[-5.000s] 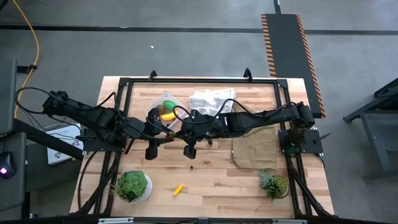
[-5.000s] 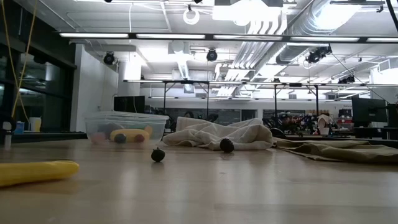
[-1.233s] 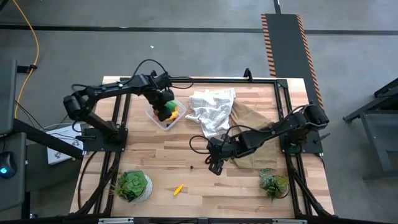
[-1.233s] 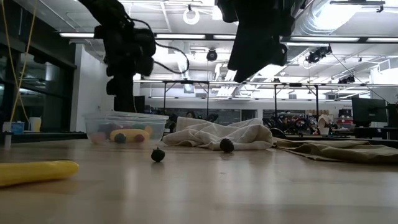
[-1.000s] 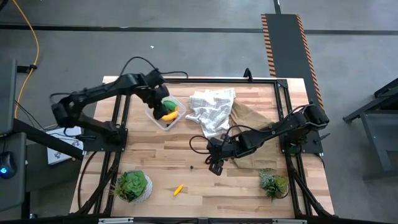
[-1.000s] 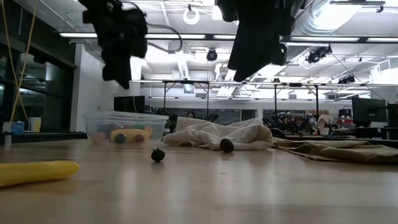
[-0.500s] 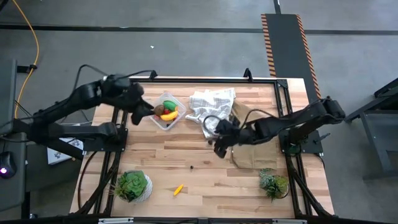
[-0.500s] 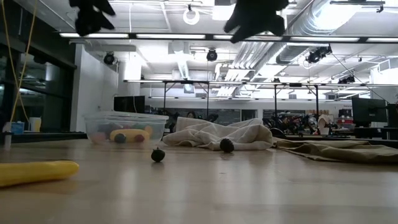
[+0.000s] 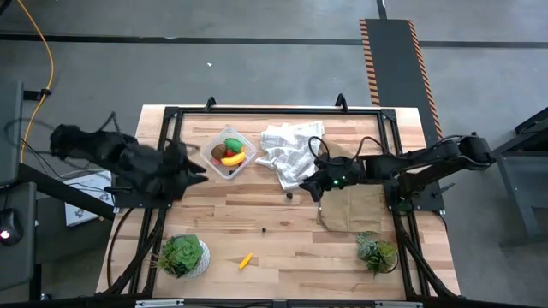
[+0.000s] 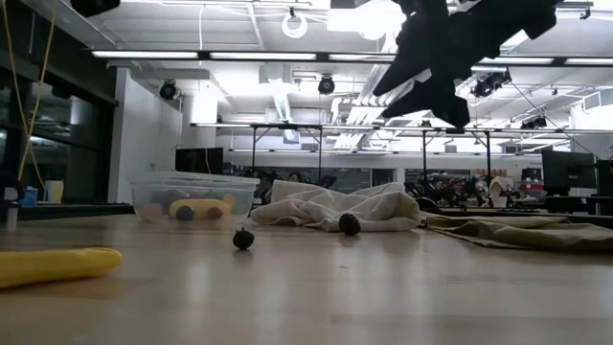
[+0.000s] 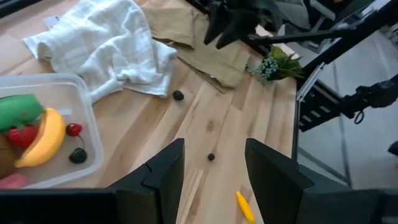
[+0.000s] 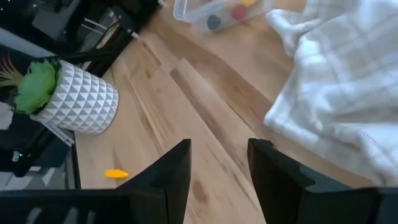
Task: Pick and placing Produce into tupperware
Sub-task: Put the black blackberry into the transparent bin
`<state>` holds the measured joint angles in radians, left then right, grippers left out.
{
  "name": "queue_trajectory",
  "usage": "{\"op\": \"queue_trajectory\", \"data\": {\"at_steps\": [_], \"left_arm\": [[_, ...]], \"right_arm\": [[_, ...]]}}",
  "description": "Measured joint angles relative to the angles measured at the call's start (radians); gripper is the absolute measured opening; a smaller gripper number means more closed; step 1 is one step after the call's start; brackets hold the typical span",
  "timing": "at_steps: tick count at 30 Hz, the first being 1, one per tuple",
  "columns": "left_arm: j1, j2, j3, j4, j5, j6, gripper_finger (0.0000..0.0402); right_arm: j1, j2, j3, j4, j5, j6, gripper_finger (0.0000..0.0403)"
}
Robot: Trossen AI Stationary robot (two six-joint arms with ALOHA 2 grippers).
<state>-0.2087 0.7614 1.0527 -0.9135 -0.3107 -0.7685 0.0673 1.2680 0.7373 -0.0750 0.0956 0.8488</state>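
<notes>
I see open bare wood across the table's middle [image 9: 282, 244]; a crumpled white checked cloth [image 9: 291, 150] crowds the clear plastic tupperware [image 9: 228, 154].

The high view looks straight down on the whole table [image 9: 282, 239]. The low view sits at the table surface and faces the room. Both wrist views look slantwise across the table, and both show the white cloth [image 11: 118, 43].

Floor: grey concrete [image 9: 257, 68] around the table, crossed by dark lines.
Ramp: dark strip with orange-striped edges [image 9: 396, 51], far right.
Cable: yellow [image 9: 44, 51], far left.
Ceiling: strip lights [image 10: 239, 55], white ducts [image 10: 412, 38].
</notes>
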Motion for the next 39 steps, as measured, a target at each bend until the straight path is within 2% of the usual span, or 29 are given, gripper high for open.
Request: {"op": "queue_trajectory", "data": {"at_steps": [5, 7, 11, 15, 18, 21, 23, 33, 39], "left_arm": [[-0.229, 0.111, -0.001, 0.053, -0.22, -0.083, 0.0159], [-0.295, 0.167, -0.001, 0.069, -0.294, -0.119, 0.0159], [-0.387, 0.254, -0.001, 0.087, -0.399, -0.215, 0.0159], [-0.446, 0.307, -0.001, 0.084, -0.459, -0.306, 0.0159], [-0.474, 0.318, -0.002, 0.083, -0.478, -0.351, 0.0159], [-0.493, 0.321, -0.001, 0.083, -0.495, -0.384, 0.0159], [-0.507, 0.321, -0.001, 0.084, -0.503, -0.392, 0.0159], [-0.533, 0.321, -0.001, 0.089, -0.488, -0.392, 0.0159], [-0.533, 0.321, -0.001, 0.088, -0.471, -0.387, 0.0159]], "right_arm": [[-0.026, 0.048, 0.058, -0.068, -0.034, -0.014, 0.0149], [-0.036, 0.083, 0.103, -0.173, -0.052, -0.001, 0.0149], [-0.038, 0.189, 0.264, -0.399, -0.062, -0.005, 0.0149], [-0.034, 0.315, 0.434, -0.608, -0.064, -0.042, 0.0149], [-0.045, 0.385, 0.499, -0.644, -0.096, -0.039, 0.0149], [-0.065, 0.447, 0.507, -0.642, -0.158, -0.015, 0.0149], [-0.07, 0.467, 0.508, -0.632, -0.163, -0.007, 0.0149], [-0.067, 0.499, 0.51, -0.574, -0.13, 0.043, 0.0152], [-0.074, 0.512, 0.51, -0.556, -0.174, 0.052, 0.0186]]}}
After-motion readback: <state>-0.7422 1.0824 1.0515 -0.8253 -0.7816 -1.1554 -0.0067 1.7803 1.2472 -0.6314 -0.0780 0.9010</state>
